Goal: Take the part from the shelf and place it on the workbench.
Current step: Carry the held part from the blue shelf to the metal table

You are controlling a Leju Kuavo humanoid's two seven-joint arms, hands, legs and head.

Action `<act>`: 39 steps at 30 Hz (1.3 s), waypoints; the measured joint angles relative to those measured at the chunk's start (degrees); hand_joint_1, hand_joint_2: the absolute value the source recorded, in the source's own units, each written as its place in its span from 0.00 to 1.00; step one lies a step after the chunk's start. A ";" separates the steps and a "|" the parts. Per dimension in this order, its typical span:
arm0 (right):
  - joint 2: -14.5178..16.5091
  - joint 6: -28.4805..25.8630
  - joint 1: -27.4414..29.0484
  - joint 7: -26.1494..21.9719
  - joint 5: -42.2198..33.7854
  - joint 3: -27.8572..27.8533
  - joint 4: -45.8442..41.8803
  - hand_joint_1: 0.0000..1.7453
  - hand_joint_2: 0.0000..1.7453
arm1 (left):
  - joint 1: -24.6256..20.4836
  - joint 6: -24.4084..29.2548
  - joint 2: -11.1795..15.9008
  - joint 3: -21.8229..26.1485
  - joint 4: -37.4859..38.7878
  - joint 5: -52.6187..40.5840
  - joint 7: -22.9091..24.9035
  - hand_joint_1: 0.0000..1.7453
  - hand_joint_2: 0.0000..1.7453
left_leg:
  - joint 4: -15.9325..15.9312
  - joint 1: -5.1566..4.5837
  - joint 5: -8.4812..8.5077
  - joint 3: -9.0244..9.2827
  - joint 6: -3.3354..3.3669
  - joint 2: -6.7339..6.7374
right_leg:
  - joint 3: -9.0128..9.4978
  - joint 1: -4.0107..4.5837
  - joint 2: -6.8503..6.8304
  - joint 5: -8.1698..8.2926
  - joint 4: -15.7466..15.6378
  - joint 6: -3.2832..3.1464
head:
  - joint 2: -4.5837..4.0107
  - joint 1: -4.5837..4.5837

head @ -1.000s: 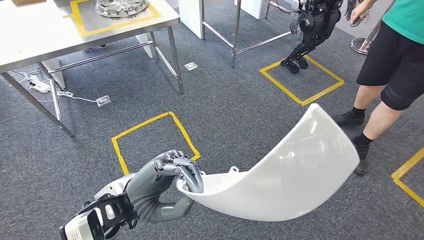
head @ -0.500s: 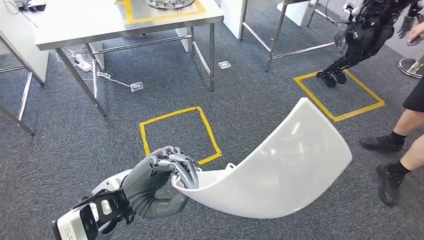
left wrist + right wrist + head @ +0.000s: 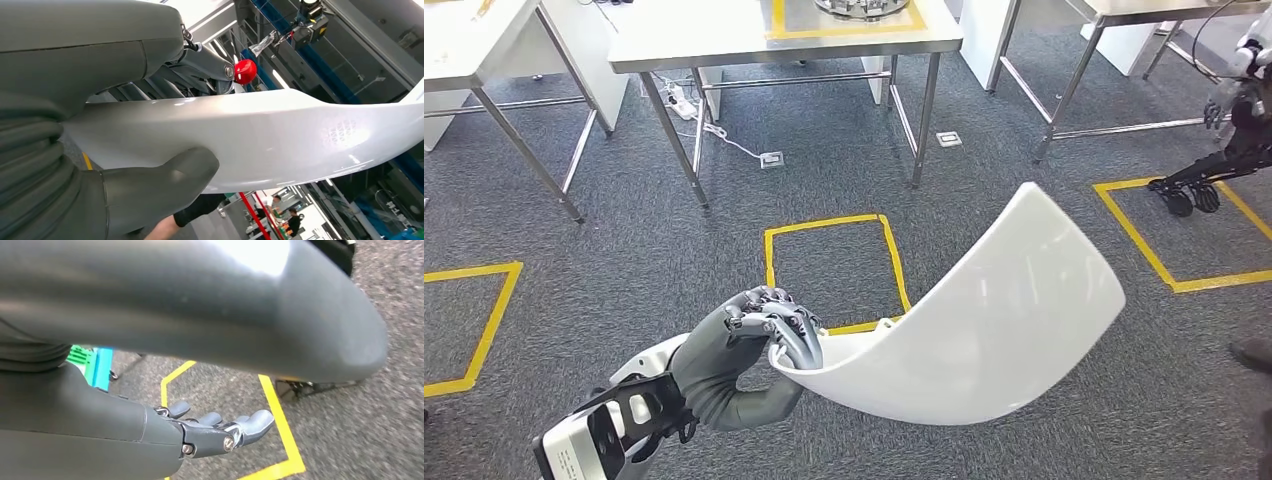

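The part [image 3: 984, 320] is a large curved white shell, held low over the grey carpet in the head view. My left hand [image 3: 759, 345] grips its near edge, fingers curled over the rim and thumb underneath. Close up in the left wrist view, the thumb [image 3: 165, 182] presses the glossy white panel [image 3: 260, 135] from one side. The workbench [image 3: 784, 35] is a steel table ahead, with a yellow-taped outline and a round metal piece [image 3: 869, 6] on top. My right hand [image 3: 210, 432] hangs over the floor, fingers loosely extended and holding nothing.
Yellow tape squares mark the carpet [image 3: 834, 270], one just ahead of the part. More steel tables stand at left [image 3: 484, 60] and right [image 3: 1124, 40]. Another dark robot [image 3: 1224, 150] stands at far right. A power strip and cables [image 3: 724, 130] lie under the workbench.
The whole view has swung: the workbench now sits ahead and centred, and the person at right has mostly left the frame. My left hand keeps the same hold on the part.
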 joint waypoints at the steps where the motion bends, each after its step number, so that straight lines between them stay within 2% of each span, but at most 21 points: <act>1: 0.03 -0.04 -0.04 -0.14 -0.16 -0.03 -0.01 0.00 0.00 | -0.12 -0.08 0.09 -0.02 0.03 0.00 -0.07 1.00 1.00 | 1.40 -0.11 -0.98 -0.68 -0.19 1.47 | 0.01 -0.10 -0.52 0.20 -0.22 -0.43 | 0.00 -0.22; 3: 0.03 -0.09 0.08 -0.22 -0.38 -0.09 -0.02 0.00 0.00 | -0.33 -0.29 0.17 -0.07 0.21 0.00 -0.16 1.00 1.00 | 7.82 -0.23 -4.73 -3.46 -0.41 4.92 | -0.08 -0.01 -1.41 0.35 -0.38 -0.93 | 0.00 -0.68; 4: 0.02 -0.11 0.23 -0.30 -0.39 -0.10 -0.02 0.00 0.00 | -0.36 -0.41 0.20 -0.10 0.35 0.00 -0.15 1.00 1.00 | 11.85 -0.15 -6.63 -5.17 -0.54 5.71 | -0.15 0.08 -1.90 0.35 -0.35 -1.01 | 0.00 -0.79; 5: 0.01 -0.13 0.36 -0.39 -0.38 -0.11 -0.02 0.00 0.00 | -0.34 -0.48 0.23 -0.15 0.51 0.00 -0.15 1.00 1.00 | 14.84 -0.11 -7.73 -6.34 -0.65 6.03 | -0.20 0.15 -2.35 0.36 -0.32 -1.03 | 0.00 -0.81; 6: -0.01 -0.13 0.45 -0.48 -0.38 -0.11 -0.02 0.00 0.00 | -0.32 -0.53 0.26 -0.20 0.64 0.00 -0.15 1.00 1.00 | 15.89 -0.09 -7.76 -6.56 -0.71 6.14 | -0.23 0.19 -2.75 0.36 -0.27 -1.03 | 0.00 -0.82; 7: -0.01 -0.12 0.48 -0.51 -0.38 -0.12 -0.01 0.00 0.00 | -0.31 -0.55 0.29 -0.25 0.74 0.00 -0.15 1.00 1.00 | 14.50 -0.07 -6.69 -5.55 -0.69 6.22 | -0.23 0.20 -3.05 0.35 -0.21 -1.00 | 0.00 -0.83; 10: -0.01 -0.11 0.40 -0.51 -0.36 -0.13 -0.01 0.00 0.00 | -0.38 -0.56 0.31 -0.39 0.81 0.00 -0.17 1.00 1.00 | 3.00 -0.18 -2.45 0.93 -0.13 6.75 | -0.22 0.33 -3.50 0.17 0.17 -0.54 | 0.00 -0.87; 11: -0.02 -0.11 0.39 -0.52 -0.35 -0.13 -0.02 0.00 0.00 | -0.40 -0.56 0.31 -0.43 0.81 0.00 -0.18 1.00 1.00 | 0.55 -0.21 -1.90 2.17 0.10 6.86 | -0.30 0.49 -3.58 0.05 0.36 -0.36 | 0.00 -0.85; 12: -0.04 -0.12 0.40 -0.52 -0.35 -0.13 -0.02 0.00 0.00 | -0.41 -0.56 0.30 -0.46 0.83 0.00 -0.19 1.00 1.00 | -0.46 -0.26 -1.88 2.62 0.32 6.88 | -0.39 0.63 -3.60 0.02 0.48 -0.33 | 0.00 -0.82; 15: -0.09 -0.11 0.42 -0.51 -0.35 -0.13 -0.02 0.00 0.00 | -0.41 -0.56 0.29 -0.52 0.86 0.00 -0.19 1.00 1.00 | -0.49 -0.33 -1.68 2.51 0.65 6.73 | -0.37 0.75 -3.57 0.24 0.28 -0.39 | 0.00 -0.73; 18: -0.09 0.01 0.42 -0.51 -0.35 -0.13 -0.02 0.00 0.00 | -0.43 -0.56 0.29 -0.55 0.87 0.00 -0.19 1.00 1.00 | -0.45 -0.42 -1.68 2.45 1.05 6.76 | -0.24 0.68 -3.56 0.50 -0.14 0.14 | 0.00 -0.71; 22: -0.09 0.04 0.42 -1.14 -0.29 -0.13 -0.02 0.00 0.00 | -0.43 -0.56 0.29 -0.57 0.88 -0.03 -0.21 1.00 1.00 | -0.20 -0.73 -1.73 2.25 1.60 6.76 | -0.23 0.42 -3.58 0.82 -0.48 1.17 | 0.00 -0.73; 26: -0.09 0.05 0.42 -2.23 0.10 -0.13 -0.02 0.00 0.00 | -0.43 -0.44 0.27 -0.61 0.66 -0.62 0.00 1.00 1.00 | -0.09 -0.98 -1.74 2.09 2.06 6.73 | -0.27 0.20 -3.62 0.94 -0.53 1.64 | 0.00 -0.73; 29: -0.13 0.05 0.34 -2.37 0.26 -0.13 -0.02 0.00 0.00 | -0.41 -0.15 0.08 -0.63 -0.02 -1.17 0.64 1.00 1.00 | -0.60 -0.80 -1.51 2.20 2.74 6.69 | -0.34 0.06 -3.60 0.63 -0.32 2.24 | 0.00 -0.73; 31: -0.18 0.08 0.28 -2.37 0.34 -0.13 -0.02 0.00 0.00 | -0.37 -0.04 -0.23 -0.64 -0.50 -1.38 0.87 1.00 1.00 | -1.14 -0.43 -1.17 2.41 3.18 6.67 | -1.83 -0.01 -3.16 -1.53 3.03 2.64 | 0.00 -0.56; 33: -0.20 0.13 0.30 -2.34 0.39 -0.13 -0.02 0.00 0.00 | -0.17 -0.01 -0.44 -0.64 -0.66 -1.51 0.96 1.00 1.00 | -1.20 -0.35 -1.15 2.38 3.27 6.65 | -5.50 -0.09 -2.85 -5.32 10.57 2.91 | 0.00 -0.35; 34: -0.20 0.15 0.35 -2.33 0.39 -0.13 -0.02 0.00 0.00 | -0.02 -0.02 -0.48 -0.64 -0.66 -1.55 1.00 1.00 1.00 | -1.17 -0.34 -1.19 2.37 3.24 6.61 | -7.32 -0.14 -2.83 -6.59 14.09 2.99 | 0.00 -0.28; 35: -0.21 0.15 0.41 -2.31 0.39 -0.13 -0.02 0.00 0.00 | 0.12 -0.02 -0.49 -0.65 -0.66 -1.60 1.03 1.00 1.00 | -1.13 -0.30 -1.28 2.38 3.15 6.52 | -8.40 -0.19 -2.83 -6.78 15.94 3.03 | 0.00 -0.26; 36: -0.22 0.11 0.46 -2.30 0.38 -0.13 -0.02 0.00 0.00 | 0.22 -0.03 -0.50 -0.65 -0.66 -1.62 1.03 1.00 1.00 | -1.05 -0.23 -1.39 2.43 2.98 6.41 | -8.33 -0.27 -2.83 -5.77 15.46 3.04 | 0.00 -0.25; 37: -0.25 0.07 0.49 -2.30 0.36 -0.13 -0.02 0.00 0.00 | 0.26 -0.04 -0.51 -0.66 -0.67 -1.64 1.03 1.00 1.00 | -0.93 -0.12 -1.56 2.53 2.74 6.28 | -7.07 -0.38 -2.83 -3.83 12.62 3.04 | 0.00 -0.23; 39: -0.26 0.01 0.46 -2.30 0.30 -0.13 -0.01 0.00 0.00 | 0.29 -0.05 -0.54 -0.66 -0.68 -1.67 1.02 1.00 1.00 | -0.56 -0.04 -2.07 2.69 2.03 6.07 | -3.21 -0.48 -2.74 -0.30 4.52 2.93 | 0.00 -0.14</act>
